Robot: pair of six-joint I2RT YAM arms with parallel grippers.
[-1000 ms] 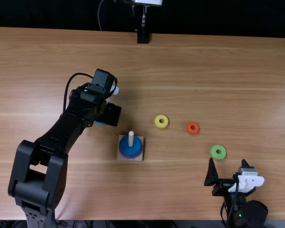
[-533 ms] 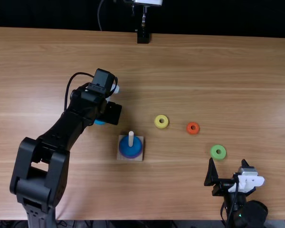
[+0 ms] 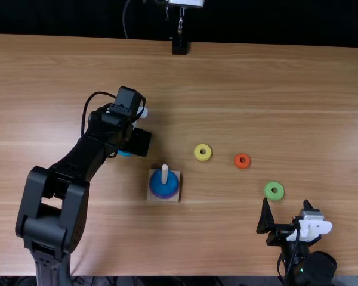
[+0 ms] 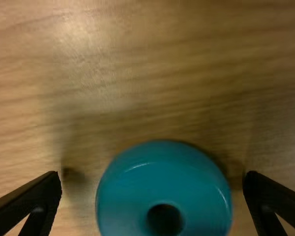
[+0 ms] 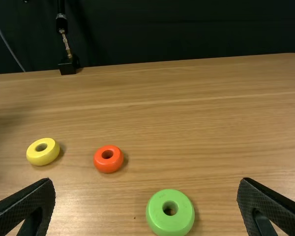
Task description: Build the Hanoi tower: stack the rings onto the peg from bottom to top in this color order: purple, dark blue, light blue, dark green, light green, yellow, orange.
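well, blue ring (image 4: 160, 179) between left fingers (image 4: 45, 192)

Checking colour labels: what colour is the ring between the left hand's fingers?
Light blue ring, slightly teal; best in the left wrist view.

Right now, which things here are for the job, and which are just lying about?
For the job: peg, purple ring, dark blue ring, light blue ring, light green ring, yellow ring, orange ring.

Just about: black stand at the far edge, thin cable.
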